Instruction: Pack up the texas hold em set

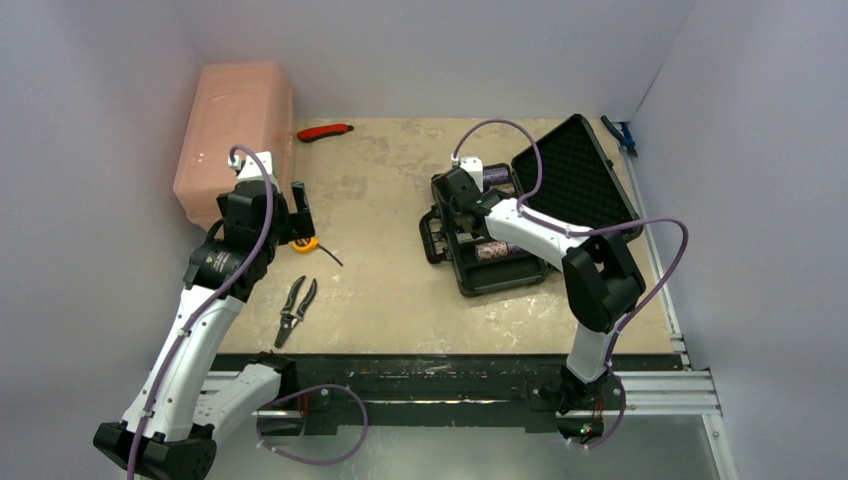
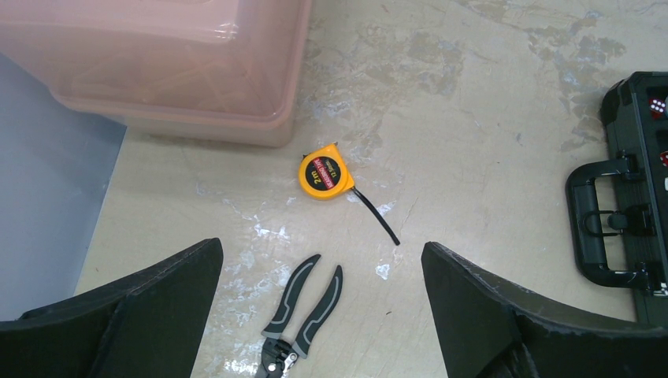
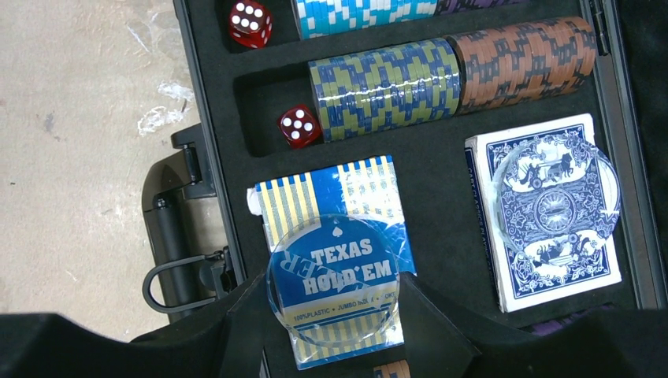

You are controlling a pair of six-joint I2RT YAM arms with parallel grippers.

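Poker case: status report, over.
Left gripper open, empty, over the table. Right gripper straddles clear disc on Texas Hold'em deck, grip unclear. Case open, right arm over its tray.

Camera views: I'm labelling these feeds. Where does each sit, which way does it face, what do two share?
Top external: above, behind left arm and right arm, looking down on the tan table; both show.
Left wrist: on left gripper, facing down at a yellow tape measure; black fingers show, apart.
Right wrist: on right gripper, facing down into the open black plastic briefcase; fingers grip a clear round disc.
Shared: top and left wrist show the black-handled pliers.
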